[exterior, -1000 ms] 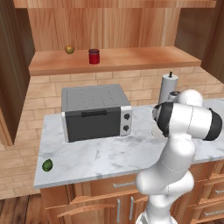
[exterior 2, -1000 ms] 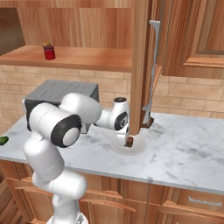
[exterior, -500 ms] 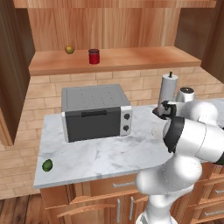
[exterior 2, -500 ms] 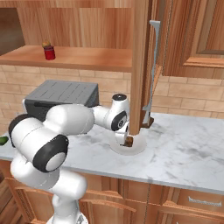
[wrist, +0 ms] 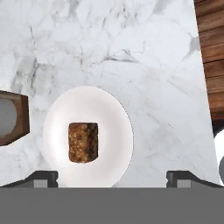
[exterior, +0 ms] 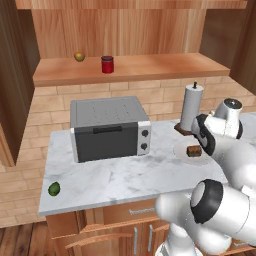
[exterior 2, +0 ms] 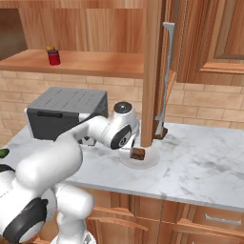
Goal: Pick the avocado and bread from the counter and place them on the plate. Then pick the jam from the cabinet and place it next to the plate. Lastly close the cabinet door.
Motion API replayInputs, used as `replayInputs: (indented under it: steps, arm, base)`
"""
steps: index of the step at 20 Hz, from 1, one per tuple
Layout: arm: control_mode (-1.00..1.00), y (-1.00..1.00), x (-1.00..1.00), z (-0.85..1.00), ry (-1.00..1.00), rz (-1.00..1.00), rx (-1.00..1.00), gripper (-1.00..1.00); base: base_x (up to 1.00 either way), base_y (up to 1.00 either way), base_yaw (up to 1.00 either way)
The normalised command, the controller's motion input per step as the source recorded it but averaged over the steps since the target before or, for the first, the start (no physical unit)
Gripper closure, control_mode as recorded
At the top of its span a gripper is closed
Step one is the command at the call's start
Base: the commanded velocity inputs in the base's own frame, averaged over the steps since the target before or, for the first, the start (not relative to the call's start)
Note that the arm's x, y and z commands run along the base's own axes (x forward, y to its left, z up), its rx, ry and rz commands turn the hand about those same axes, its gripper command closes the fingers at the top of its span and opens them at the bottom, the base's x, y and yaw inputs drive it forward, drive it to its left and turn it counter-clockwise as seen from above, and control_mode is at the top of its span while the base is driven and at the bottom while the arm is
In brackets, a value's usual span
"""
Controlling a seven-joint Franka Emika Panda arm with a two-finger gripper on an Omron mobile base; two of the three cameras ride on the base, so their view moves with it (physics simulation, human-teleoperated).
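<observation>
The brown bread (wrist: 83, 141) lies on the round white plate (wrist: 118, 113), left of its middle. My gripper (wrist: 112, 177) hovers above the plate, open, its fingertips (wrist: 41, 177) wide apart with nothing between them. From the base views the bread (exterior: 194, 150) (exterior 2: 138, 154) rests on the plate (exterior: 181, 150) (exterior 2: 125, 161) under my hand. The dark green avocado (exterior: 54, 188) sits near the counter's (exterior: 115, 175) front left corner. The red jam (exterior: 107, 64) (exterior 2: 54, 57) stands on the cabinet shelf (exterior: 145, 69).
A grey toaster oven (exterior: 107, 127) stands on the counter between avocado and plate. A paper towel holder (exterior: 192, 107) stands just behind the plate. A yellowish round fruit (exterior: 79, 56) sits left of the jam. The open cabinet door (exterior 2: 152, 71) hangs above the plate.
My gripper opened and let go of the bread, which stays on the plate. The arm's elbow has swung down and toward the camera.
</observation>
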Motion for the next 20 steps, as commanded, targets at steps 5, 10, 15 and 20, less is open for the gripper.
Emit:
replayInputs:
  steps: [5, 10, 15, 20]
  arm:
    - [-1.0, 0.38, -0.54, 0.59, -0.12, 0.04, 0.0, -1.0]
    - [-1.0, 0.34, -0.57, 0.55, -0.1, 0.04, 0.0, -1.0]
    - [-1.0, 0.4, -0.53, 0.51, -0.07, 0.05, 0.0, -1.0]
    - [-1.0, 0.53, -0.44, 0.38, -0.01, 0.09, -0.06, -1.0]
  base:
    - [0.0, 0.0, 0.0]
    - [0.0, 0.0, 0.0]
    - [0.0, 0.0, 0.0]
    - [0.0, 0.0, 0.0]
